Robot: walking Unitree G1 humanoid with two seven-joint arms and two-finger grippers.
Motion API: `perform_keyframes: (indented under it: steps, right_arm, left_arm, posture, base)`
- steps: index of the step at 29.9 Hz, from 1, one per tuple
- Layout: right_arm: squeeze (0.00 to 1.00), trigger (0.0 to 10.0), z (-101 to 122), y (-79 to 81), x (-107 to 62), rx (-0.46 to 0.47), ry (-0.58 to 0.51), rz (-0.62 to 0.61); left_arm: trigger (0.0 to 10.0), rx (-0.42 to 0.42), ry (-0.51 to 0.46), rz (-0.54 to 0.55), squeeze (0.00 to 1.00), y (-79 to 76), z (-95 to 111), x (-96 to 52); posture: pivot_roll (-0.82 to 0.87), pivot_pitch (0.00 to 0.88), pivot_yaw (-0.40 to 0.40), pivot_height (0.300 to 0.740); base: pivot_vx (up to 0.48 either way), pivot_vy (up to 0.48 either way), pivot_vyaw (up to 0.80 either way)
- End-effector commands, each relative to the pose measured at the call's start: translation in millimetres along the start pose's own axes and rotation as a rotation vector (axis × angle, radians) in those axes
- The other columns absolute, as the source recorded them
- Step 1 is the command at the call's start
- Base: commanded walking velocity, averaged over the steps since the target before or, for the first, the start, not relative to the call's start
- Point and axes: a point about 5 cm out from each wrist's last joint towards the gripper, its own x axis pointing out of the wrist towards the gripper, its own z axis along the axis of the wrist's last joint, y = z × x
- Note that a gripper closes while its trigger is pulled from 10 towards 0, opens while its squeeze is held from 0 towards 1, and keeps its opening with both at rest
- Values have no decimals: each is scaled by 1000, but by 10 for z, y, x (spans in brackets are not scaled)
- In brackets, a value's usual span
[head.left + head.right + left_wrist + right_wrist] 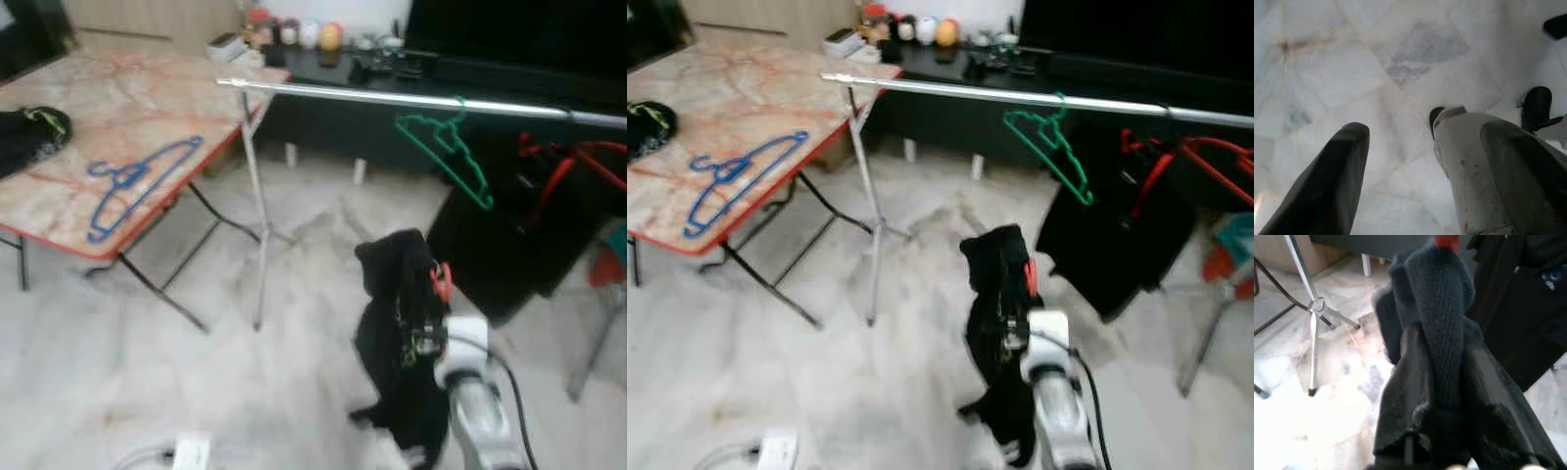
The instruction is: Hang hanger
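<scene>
My right gripper is raised in front of me, shut on a black knit garment that drapes over its fingers. A red hanger tip pokes out of the garment's top. Beyond it runs a silver clothes rail on a thin stand. On the rail hang a bare green hanger and, further right, a red hanger with dark clothing. My left gripper hangs open over the marble floor.
A folding marble-top table stands to the left with a blue hanger and a black bundle on it. A dark low cabinet with small items runs behind the rail. The rail's stand leg is ahead left.
</scene>
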Motion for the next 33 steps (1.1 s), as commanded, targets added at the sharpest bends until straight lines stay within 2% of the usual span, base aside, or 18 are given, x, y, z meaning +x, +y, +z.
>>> perform_keyframes:
  steps: [1, 9, 27, 33]
  right_arm:
    - [0, 10000, 80, -26, 47, 14, -30, -14]
    - [0, 10000, 90, -11, 47, 7, -40, -5]
    - [0, 10000, 109, 6, 50, 6, -55, -2]
    - [0, 10000, 118, 12, 56, 8, -57, -3]
  left_arm:
    - [10000, 9, 82, -21, 0, -56, -192, -45]
    - [10000, 8, 79, -22, 0, -59, -190, -45]
    - [10000, -4, 85, -26, 0, -66, -198, -47]
    - [10000, -4, 86, -23, 0, -59, -200, -48]
  posture:
    - [-12, 88, -27, 740]
    - [-11, 88, -26, 740]
    - [-9, 92, -25, 740]
    - [-8, 94, -23, 740]
  base:
    - [0, 0, -800]
    - [0, 0, -730]
    - [0, 0, 0]
    - [0, 251, 0]
